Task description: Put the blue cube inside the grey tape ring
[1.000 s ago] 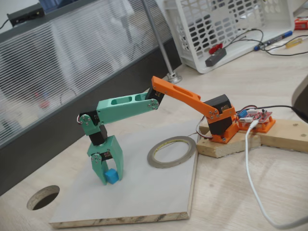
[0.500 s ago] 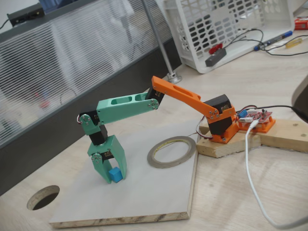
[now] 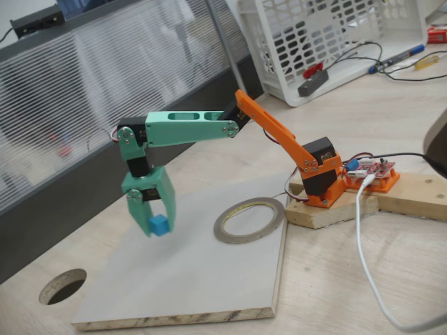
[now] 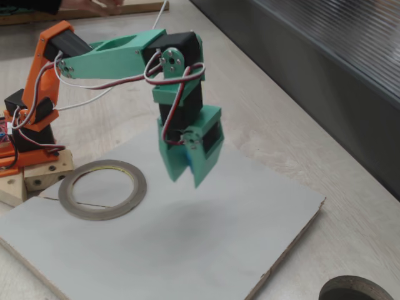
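gripper (image 3: 155,225) clamping blue cube (image 3: 160,225), above board (image 3: 209,279)

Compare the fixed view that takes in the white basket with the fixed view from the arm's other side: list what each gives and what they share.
A fixed view gives the blue cube pinched in the hand, plus the white basket and the red circuit board. A fixed view from the other side gives the hand's back and the looping wrist wires; the fingers hide the cube there. Both fixed views share the grey tape ring, lying empty on the white board, and the tabletop hole.
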`<state>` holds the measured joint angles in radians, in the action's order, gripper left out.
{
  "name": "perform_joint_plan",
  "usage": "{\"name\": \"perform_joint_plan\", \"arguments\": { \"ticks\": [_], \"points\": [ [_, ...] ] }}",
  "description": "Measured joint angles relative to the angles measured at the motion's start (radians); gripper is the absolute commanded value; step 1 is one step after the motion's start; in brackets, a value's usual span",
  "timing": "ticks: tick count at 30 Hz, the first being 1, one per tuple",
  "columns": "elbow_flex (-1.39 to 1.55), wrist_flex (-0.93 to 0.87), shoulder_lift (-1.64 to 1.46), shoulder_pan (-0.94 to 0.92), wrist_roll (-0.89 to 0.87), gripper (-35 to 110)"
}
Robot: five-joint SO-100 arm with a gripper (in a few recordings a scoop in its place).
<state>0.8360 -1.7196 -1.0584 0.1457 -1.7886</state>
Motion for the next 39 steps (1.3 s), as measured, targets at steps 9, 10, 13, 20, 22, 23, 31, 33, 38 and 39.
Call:
{"name": "perform_joint_plan", "arguments": {
  "ticks": [9,10,13,20,22,23,31,33,38,39],
  "points": [
    [0.396,0.002,-0.295,-0.133,0.000,15],
    [0.431,0.005,-0.328,-0.149,0.000,15],
    [0.535,0.006,-0.414,-0.179,0.000,15],
    [0.811,0.008,-0.572,-0.190,0.000,15],
    [0.882,0.008,-0.611,-0.187,-0.002,15],
    [0.920,0.008,-0.627,-0.184,-0.002,15],
    [1.134,0.009,-0.744,-0.307,-0.003,15],
    [1.149,0.017,-0.765,-0.322,-0.005,15],
    [1.154,0.020,-0.775,-0.336,-0.005,15],
    [1.154,0.020,-0.775,-0.333,-0.005,15]
  ]
}}
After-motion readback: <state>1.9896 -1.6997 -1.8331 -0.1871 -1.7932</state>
